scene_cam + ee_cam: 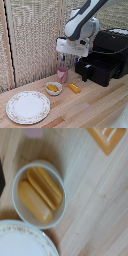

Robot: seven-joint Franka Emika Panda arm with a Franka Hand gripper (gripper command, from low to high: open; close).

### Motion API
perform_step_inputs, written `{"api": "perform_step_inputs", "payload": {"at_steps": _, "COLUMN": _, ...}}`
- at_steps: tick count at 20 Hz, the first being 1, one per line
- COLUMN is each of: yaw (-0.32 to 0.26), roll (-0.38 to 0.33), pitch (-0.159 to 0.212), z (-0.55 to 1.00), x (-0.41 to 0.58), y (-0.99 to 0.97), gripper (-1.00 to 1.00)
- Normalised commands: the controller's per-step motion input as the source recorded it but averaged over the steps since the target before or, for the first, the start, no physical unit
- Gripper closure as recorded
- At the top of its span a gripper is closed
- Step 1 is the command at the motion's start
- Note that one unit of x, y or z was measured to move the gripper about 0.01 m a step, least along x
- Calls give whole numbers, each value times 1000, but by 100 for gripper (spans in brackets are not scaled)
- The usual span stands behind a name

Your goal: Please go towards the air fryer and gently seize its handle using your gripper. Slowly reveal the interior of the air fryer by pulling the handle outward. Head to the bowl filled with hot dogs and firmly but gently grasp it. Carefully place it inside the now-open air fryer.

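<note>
The gripper [63, 58] is hanging above the pink cup [62, 75], holding nothing; its jaws stand wide open. The bowl [53, 89] of hot dogs [40, 193] is sitting at the cup's seven o'clock, near the plate [28, 107]. Descending carelessly is risking a knocked cup or a pinched plate rim. The air fryer [107, 60] is sitting with its drawer pulled out on the wooden table [95, 107], before a woven screen [30, 35].

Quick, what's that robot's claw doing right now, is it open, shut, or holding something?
Gripper: it hangs above the pink cup, holding nothing; its fingers are wide open.
</note>
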Motion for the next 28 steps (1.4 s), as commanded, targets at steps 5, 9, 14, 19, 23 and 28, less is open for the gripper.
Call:
{"api": "perform_step_inputs", "payload": {"at_steps": 5, "yaw": 155, "roll": 202, "pitch": 216, "z": 38, "x": -33, "y": 278, "gripper": -100}}
{"api": "perform_step_inputs", "payload": {"at_steps": 9, "yaw": 258, "roll": 57, "pitch": 91, "z": 0, "x": -18, "y": 71, "gripper": -100}}
{"api": "perform_step_inputs", "payload": {"at_steps": 14, "yaw": 315, "roll": 0, "pitch": 23, "z": -70, "x": 65, "y": 0, "gripper": -100}}
{"api": "perform_step_inputs", "payload": {"at_steps": 19, "yaw": 290, "roll": -6, "pitch": -12, "z": -280, "x": 250, "y": 130, "gripper": -100}}
{"api": "perform_step_inputs", "payload": {"at_steps": 23, "yaw": 278, "roll": -84, "pitch": -28, "z": -371, "x": 232, "y": 55, "gripper": -100}}
{"api": "perform_step_inputs", "payload": {"at_steps": 28, "yaw": 248, "roll": -138, "pitch": -34, "z": -285, "x": 70, "y": 15, "gripper": -100}}
